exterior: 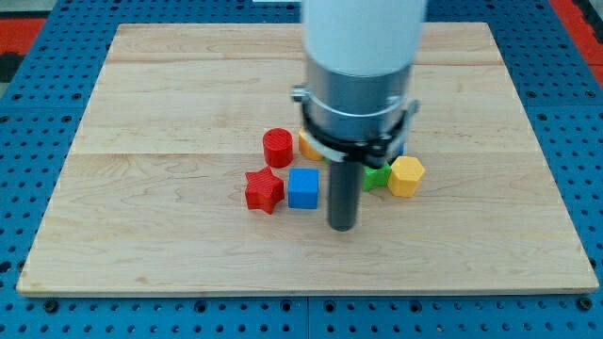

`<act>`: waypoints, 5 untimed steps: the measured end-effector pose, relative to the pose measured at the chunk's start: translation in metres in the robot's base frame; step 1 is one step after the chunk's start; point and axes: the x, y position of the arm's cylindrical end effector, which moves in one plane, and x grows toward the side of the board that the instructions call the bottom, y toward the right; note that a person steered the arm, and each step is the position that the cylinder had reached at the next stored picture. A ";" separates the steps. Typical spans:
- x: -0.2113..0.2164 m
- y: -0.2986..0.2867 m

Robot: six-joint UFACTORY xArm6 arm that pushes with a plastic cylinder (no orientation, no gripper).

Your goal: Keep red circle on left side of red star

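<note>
The red circle stands on the wooden board near its middle. The red star lies just below it and slightly to the view's left, almost touching it. My tip rests on the board to the view's right of the blue cube, below the cluster of blocks. The blue cube sits between my tip and the red star.
A yellow hexagon block lies at the view's right of the rod. A green block and a yellow block are partly hidden behind the arm. A bit of blue shows near the arm's right side.
</note>
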 end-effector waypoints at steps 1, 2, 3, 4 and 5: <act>-0.025 0.022; -0.068 0.022; -0.093 0.022; -0.110 0.007; -0.110 -0.030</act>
